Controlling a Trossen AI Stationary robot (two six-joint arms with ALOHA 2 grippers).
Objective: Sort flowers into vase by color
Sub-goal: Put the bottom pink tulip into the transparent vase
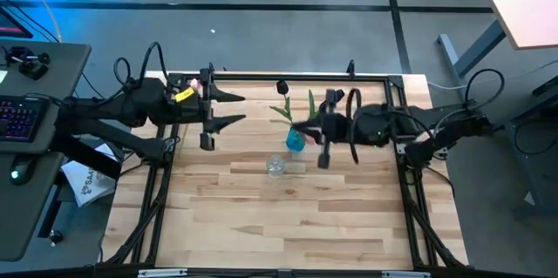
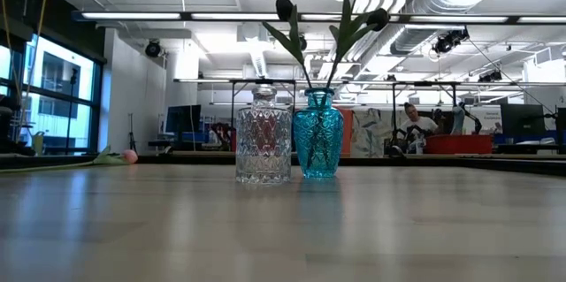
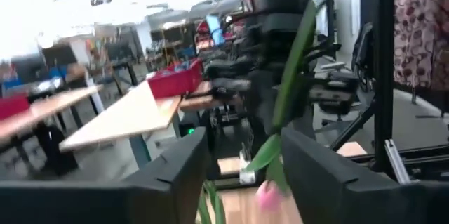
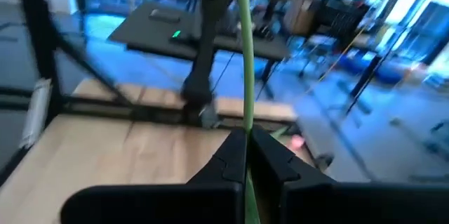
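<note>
Fingers of the right gripper (image 4: 247, 155) pinch the thin green stem of an artificial tulip (image 4: 243, 55) just beside the blue faceted glass vase (image 2: 317, 145) holding two dark-headed tulips (image 2: 285, 8), while the left gripper (image 1: 234, 109) hovers spread, a pink tulip (image 3: 267, 194) lying beyond it.

Pale, matt butcher-block wood table (image 1: 261, 217). Clear cut-glass vase (image 2: 263, 137), faceted and glossy; just beside it, a turquoise glass vase (image 2: 318, 136) with the same faceted sheen. Matt black, plastic-looking fingers (image 4: 224, 164) on the right gripper (image 4: 247, 155).
</note>
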